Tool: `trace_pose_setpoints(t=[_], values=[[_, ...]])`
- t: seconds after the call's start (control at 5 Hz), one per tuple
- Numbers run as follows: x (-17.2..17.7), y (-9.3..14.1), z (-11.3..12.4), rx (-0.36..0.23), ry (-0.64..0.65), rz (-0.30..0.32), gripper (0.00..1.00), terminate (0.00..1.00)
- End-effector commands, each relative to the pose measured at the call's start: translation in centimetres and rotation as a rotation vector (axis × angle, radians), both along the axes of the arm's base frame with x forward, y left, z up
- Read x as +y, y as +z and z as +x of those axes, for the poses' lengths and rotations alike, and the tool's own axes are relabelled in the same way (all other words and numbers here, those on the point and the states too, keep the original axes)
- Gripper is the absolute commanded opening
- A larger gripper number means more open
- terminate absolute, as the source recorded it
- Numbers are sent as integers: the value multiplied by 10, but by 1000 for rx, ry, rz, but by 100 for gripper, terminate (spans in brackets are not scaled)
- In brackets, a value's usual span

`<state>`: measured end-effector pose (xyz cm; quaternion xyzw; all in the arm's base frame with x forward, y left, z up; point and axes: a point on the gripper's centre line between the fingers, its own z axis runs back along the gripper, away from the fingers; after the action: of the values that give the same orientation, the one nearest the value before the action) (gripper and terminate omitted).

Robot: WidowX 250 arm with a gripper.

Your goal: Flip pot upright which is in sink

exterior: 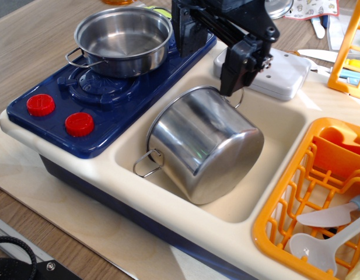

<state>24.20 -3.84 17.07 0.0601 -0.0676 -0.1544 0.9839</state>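
Observation:
The pot (206, 143) is tall shiny steel and lies tilted on its side in the cream sink (273, 125). Its mouth faces down and to the back left, and its base points to the front right. One wire loop handle (147, 164) sticks out at the front left. The other handle (238, 99) is at the top, by the gripper. My black gripper (230, 88) comes down from the back onto the pot's upper rim next to that handle. Its fingers look apart. The inside of the pot is hidden.
A wider, shallow steel pan (123, 39) stands on the blue toy stove (104, 99) with two red knobs at the left. An orange dish rack (320, 192) with white utensils sits right of the sink. A grey faucet block (279, 73) is behind the sink.

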Motion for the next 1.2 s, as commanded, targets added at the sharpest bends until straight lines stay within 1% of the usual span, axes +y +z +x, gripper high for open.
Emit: trace_pose_setpoints(t=[0.0, 0.2, 0.4, 0.6, 0.8, 1.0], values=[[0, 0, 0, 0, 0, 0, 100, 0], [4, -5, 6, 65, 6, -109, 100, 0], [9, -11, 9, 102, 25, -193, 100, 0], [8, -14, 9, 150, 87, -306, 100, 0], [2, -21, 1, 141, 161, -373, 100, 0], [-4, -32, -6, 130, 240, -456, 100, 0]])
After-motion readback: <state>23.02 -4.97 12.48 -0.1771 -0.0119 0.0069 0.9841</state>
